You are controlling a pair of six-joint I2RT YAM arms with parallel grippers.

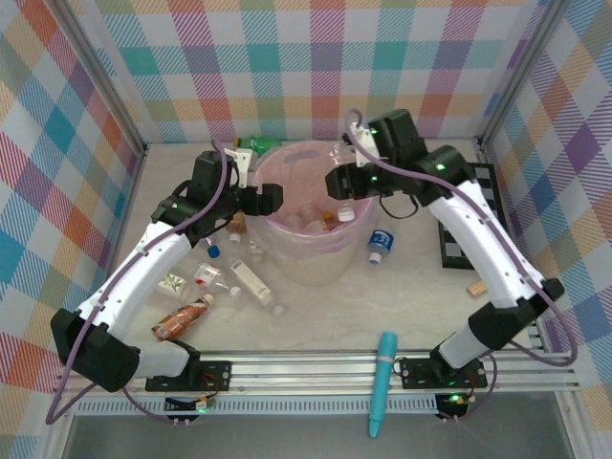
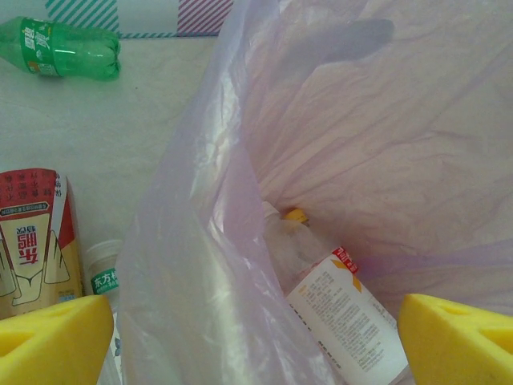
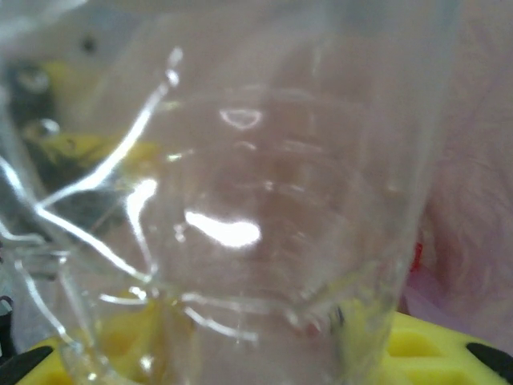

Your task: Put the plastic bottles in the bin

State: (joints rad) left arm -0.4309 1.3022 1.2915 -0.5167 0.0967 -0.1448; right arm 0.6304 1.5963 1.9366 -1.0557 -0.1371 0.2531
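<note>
Your bin [image 1: 316,263] stands mid-table between the two arms, lined with a pink bag [image 2: 385,120]. Several bottles already lie at its bottom. From the left wrist you see one of them, a labelled bottle [image 2: 345,321], lying tilted against the bag's inner wall.

Your left gripper [image 1: 274,198] hangs at the bin's left rim, its jaws spread wide with nothing held. Its yellow fingertips [image 2: 56,341] sit on either side of the bag's edge, one outside the bin and one over the inside.

Your right gripper [image 1: 337,182] hangs over the bin's right rim with its jaws clamped on a clear bottle [image 3: 264,224]. That bottle sits right against the wrist camera, between the yellow pads [image 3: 433,349], with pink bag behind it.

Outside the bin, a checkered board [image 1: 459,239] lies flat at the right wall and a teal tube [image 1: 382,382] lies across the near rail. A green bottle [image 1: 256,145] lies on its side behind the left rim. A brown bottle [image 1: 182,320] lies near the left arm, with a cluster of small bottles [image 1: 251,282] between it and the bin. A blue-labelled bottle [image 1: 380,242] lies just beside the bin's right wall.
</note>
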